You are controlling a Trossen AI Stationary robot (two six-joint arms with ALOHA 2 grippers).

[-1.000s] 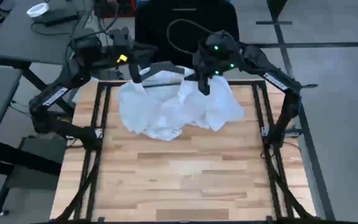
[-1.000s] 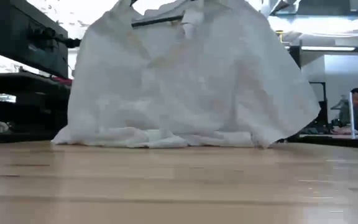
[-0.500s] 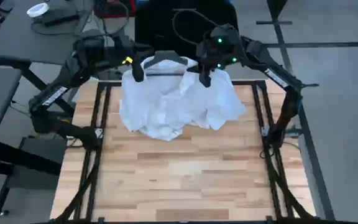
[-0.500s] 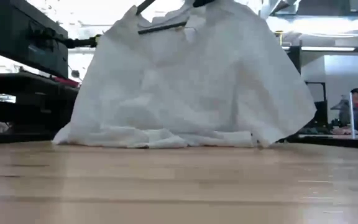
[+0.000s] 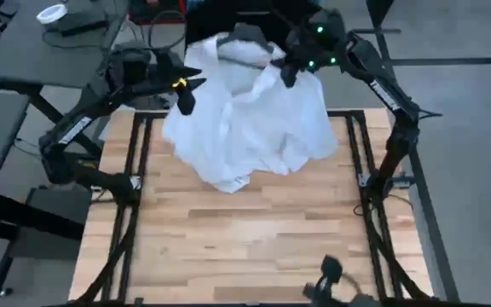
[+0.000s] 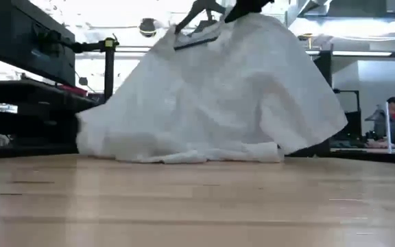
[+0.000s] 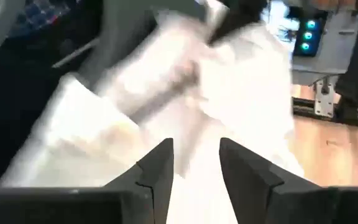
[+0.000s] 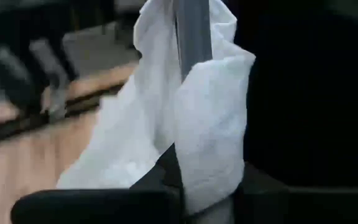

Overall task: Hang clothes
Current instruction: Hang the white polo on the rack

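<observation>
While the wooden table (image 5: 254, 247) is lying bare along its near edge, the white top (image 5: 254, 124) is draping over the table's far half, its hem bunching on the boards (image 6: 184, 154) and its upper part lifting off the table toward the far edge. Only this one garment is showing on the table.

Left gripper (image 5: 184, 92) is hovering just beside the top's edge, above the table's far left corner. Wrist view: its fingers (image 7: 157, 168) are standing apart with white cloth lying beyond the gap, nothing pinched between them, so released.

Right gripper (image 5: 290, 70) is sitting higher, past the table's far edge, on the right side of the garment. Wrist view: it is clenching on the white top (image 8: 191, 118) along with a grey hanger arm (image 8: 194, 31) running up through the cloth.

Dark hanger (image 5: 241, 43) is poking out of the top's neck beyond the table's far edge; low view is showing it tilted above the table (image 6: 197, 31), with cloth falling from it.

Far behind the table, a person (image 6: 393, 120) is sitting by a desk.
</observation>
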